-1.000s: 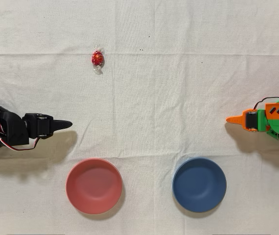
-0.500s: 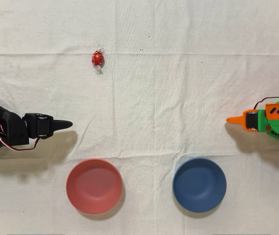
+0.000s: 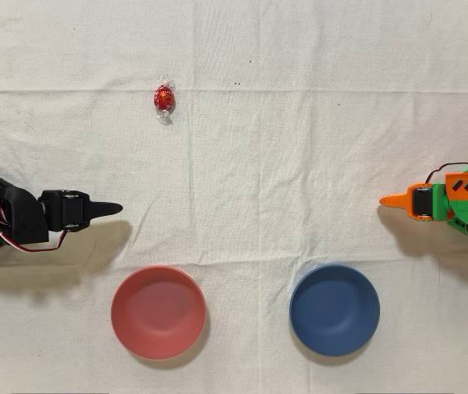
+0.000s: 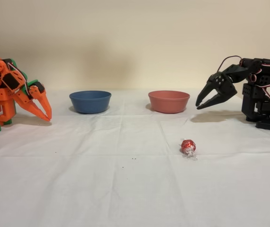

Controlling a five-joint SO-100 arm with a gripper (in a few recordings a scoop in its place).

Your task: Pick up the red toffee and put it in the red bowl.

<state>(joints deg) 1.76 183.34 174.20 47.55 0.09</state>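
The red toffee [image 3: 162, 99] lies on the white cloth in the upper left of the overhead view, well ahead of my black gripper [image 3: 116, 208]. That gripper points right from the left edge, shut and holding nothing. The red bowl [image 3: 158, 312] sits below and slightly right of the gripper, with nothing inside. In the fixed view the toffee [image 4: 188, 146] rests near the front. The red bowl [image 4: 168, 101] stands behind it, and my gripper [image 4: 198, 106] hangs above the cloth at the right, fingertips together and pointing down-left.
A blue bowl [image 3: 334, 309] of the same size sits right of the red one, seen left of it as the blue bowl [image 4: 90, 101] in the fixed view. The idle orange arm [image 3: 443, 200] stands at the right edge of the overhead view.
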